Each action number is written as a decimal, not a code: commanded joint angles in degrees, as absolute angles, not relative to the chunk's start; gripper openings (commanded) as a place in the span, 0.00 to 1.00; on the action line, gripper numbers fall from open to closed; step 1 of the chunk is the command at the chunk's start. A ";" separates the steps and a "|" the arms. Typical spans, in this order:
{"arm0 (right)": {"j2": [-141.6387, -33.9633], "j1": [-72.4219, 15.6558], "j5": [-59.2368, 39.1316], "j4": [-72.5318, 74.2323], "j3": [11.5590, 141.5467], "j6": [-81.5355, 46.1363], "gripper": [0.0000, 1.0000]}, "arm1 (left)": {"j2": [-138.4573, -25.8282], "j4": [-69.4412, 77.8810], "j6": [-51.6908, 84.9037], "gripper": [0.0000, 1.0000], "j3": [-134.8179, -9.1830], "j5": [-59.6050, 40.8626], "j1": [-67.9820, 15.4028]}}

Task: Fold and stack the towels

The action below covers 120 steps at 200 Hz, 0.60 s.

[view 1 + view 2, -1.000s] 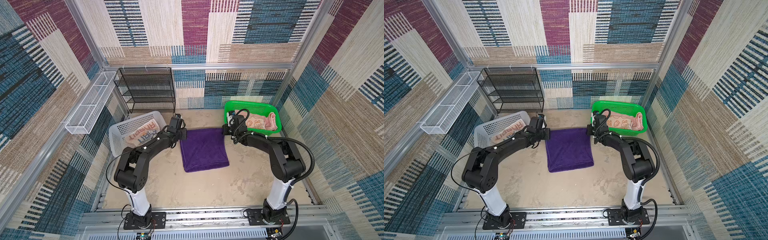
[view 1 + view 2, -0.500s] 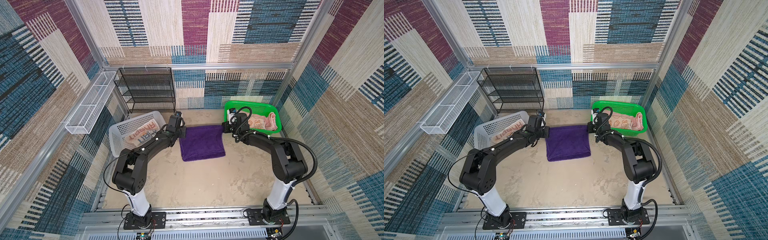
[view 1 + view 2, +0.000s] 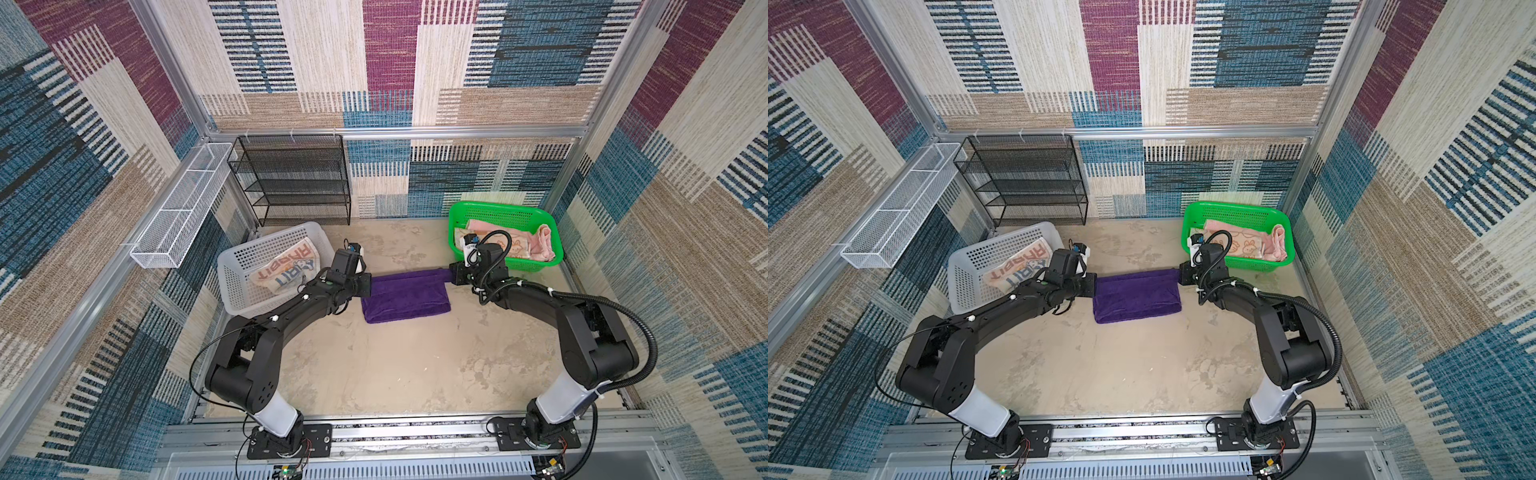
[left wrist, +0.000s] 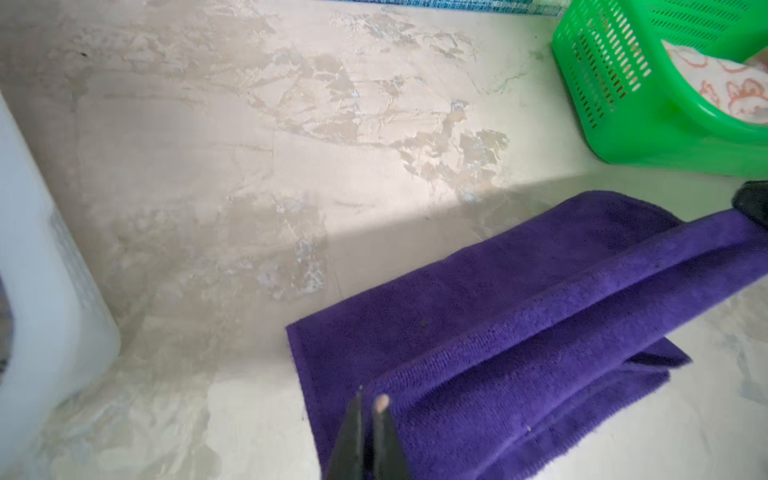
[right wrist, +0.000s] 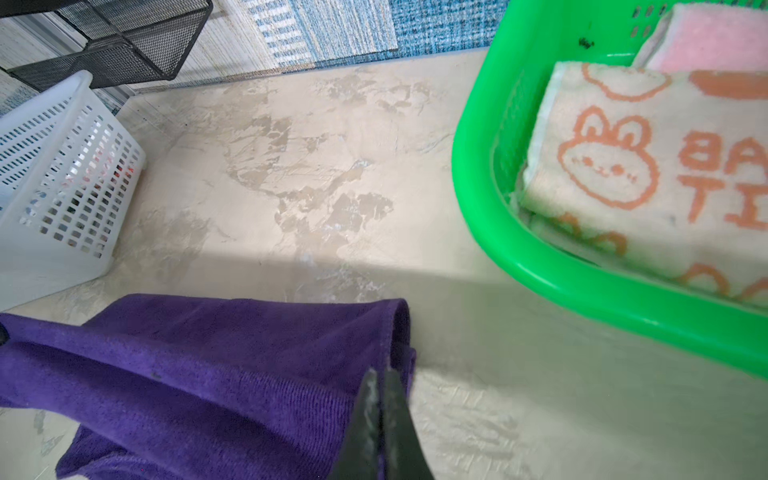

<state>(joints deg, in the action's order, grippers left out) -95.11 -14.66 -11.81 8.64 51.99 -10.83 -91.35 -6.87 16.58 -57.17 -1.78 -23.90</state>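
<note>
- The purple towel (image 3: 405,297) lies on the desk (image 3: 395,365), between the white basket (image 3: 235,278) and the green basket (image 3: 498,214).
- The left pincer (image 4: 370,397) is pressed together and pinches one corner of the towel's lifted edge.
- The right pincer (image 5: 380,374) pinches the other corner the same way.
- The lifted edge hangs above the flat part like a soft roll.
- I think this towel is light, soft and floppy, so it will sag in the middle.
- The fuzzy cloth is not slippery, so a pinch should hold.
- The two corners are the best place to hold, kept level so the fold lands straight.
- The RABBIT towel (image 3: 286,270) sits in the white basket.
- The orange bunny towel (image 5: 623,166) and the pink towel (image 5: 715,41) sit in the green one.
</note>
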 commanded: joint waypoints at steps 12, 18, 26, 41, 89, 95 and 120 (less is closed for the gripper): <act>-91.59 -14.44 -11.74 9.57 46.97 -13.08 0.00 | -89.18 -8.68 19.59 0.00 -53.49 -1.14 -25.93; -91.11 -14.46 -11.99 9.58 45.90 -13.30 0.00 | -88.96 -8.70 19.59 0.00 -52.91 -0.60 -26.47; -90.72 -14.43 -12.43 9.50 44.82 -13.51 0.00 | -88.92 -8.83 19.64 0.00 -52.28 0.16 -27.05; -90.83 -14.44 -14.40 9.63 43.16 -14.15 0.00 | -89.73 -8.72 19.92 0.00 -51.39 0.82 -27.80; -92.07 -14.50 -16.23 10.86 38.72 -17.42 0.06 | -93.05 -6.08 22.00 0.00 -48.66 4.17 -29.60; -92.11 -14.48 -16.23 10.73 38.47 -17.67 0.07 | -93.06 -5.98 22.14 0.00 -48.35 4.54 -29.83; -91.90 -14.47 -16.04 8.86 37.79 -18.03 0.19 | -91.67 -5.62 22.50 0.24 -46.44 5.36 -30.75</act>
<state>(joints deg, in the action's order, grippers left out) -92.03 -14.59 -16.43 8.91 38.37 -16.49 -92.79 -6.15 20.99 -47.86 2.39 -30.20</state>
